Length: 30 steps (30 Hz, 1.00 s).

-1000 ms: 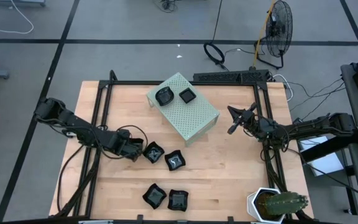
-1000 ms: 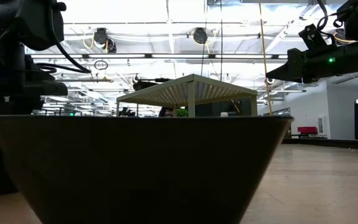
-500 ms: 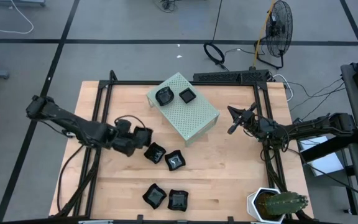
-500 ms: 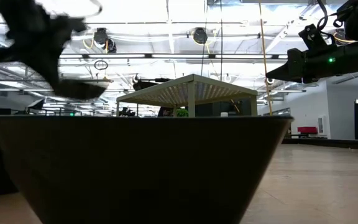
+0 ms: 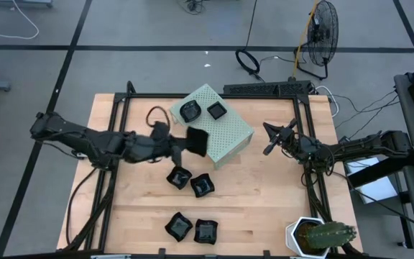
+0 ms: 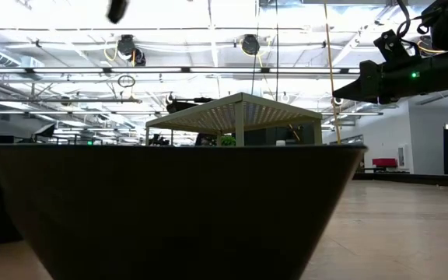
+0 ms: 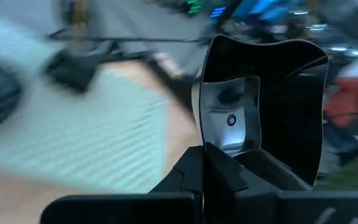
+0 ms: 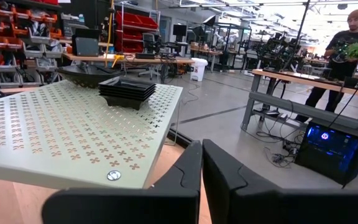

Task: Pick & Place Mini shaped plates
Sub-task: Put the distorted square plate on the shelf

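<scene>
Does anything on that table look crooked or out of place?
The pale green perforated box sits skewed to the wooden table's edges. Four glossy black mini plates lie scattered at odd angles. Nothing looks spilled or broken.

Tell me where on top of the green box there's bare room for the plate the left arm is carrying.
The pale green box is bare toward its near right half. Its far corner is crowded by a round plate and a square plate. The left gripper holds the carried plate at the box's left edge.

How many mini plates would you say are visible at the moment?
7: two on the box at and, one in the left tool at, four on the table at. Stacks may hide more.
</scene>
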### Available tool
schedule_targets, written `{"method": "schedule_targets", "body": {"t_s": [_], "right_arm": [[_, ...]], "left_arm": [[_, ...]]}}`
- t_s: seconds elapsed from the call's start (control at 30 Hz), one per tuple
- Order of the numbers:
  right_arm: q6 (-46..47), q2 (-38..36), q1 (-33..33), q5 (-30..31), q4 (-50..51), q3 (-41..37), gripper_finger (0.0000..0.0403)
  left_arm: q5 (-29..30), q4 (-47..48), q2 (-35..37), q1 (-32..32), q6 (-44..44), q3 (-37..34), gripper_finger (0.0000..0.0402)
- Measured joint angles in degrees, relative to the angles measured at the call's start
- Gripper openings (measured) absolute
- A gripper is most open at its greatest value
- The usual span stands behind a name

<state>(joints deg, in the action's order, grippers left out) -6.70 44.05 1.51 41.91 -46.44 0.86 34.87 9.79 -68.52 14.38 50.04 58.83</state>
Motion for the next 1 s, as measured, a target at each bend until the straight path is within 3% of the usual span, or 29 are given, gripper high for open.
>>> {"method": "schedule_targets", "body": {"t_s": [0.13,0.33,0.57,1.0], "right_arm": [[0.00,0.00,0.01,0.00,-0.02,0.01,0.0004],[0.00,0.00,0.01,0.00,-0.01,0.00,0.0004],[0.00,0.00,0.00,0.00,0.01,-0.01,0.0004],[0.00,0.00,0.01,0.00,0.00,0.01,0.0004]], "left_arm": [[-8.55,-10.57,-3.21,-5.18,-8.29,0.00,0.0004],[-16.98,-8.60,-8.06,-13.58,-5.75,-0.02,0.0005],[-22.75,-8.18,-14.51,-18.63,-4.87,-0.02,0.0008],[-18.92,-4.58,-18.65,-19.94,-2.82,-0.04,0.0006]]}}
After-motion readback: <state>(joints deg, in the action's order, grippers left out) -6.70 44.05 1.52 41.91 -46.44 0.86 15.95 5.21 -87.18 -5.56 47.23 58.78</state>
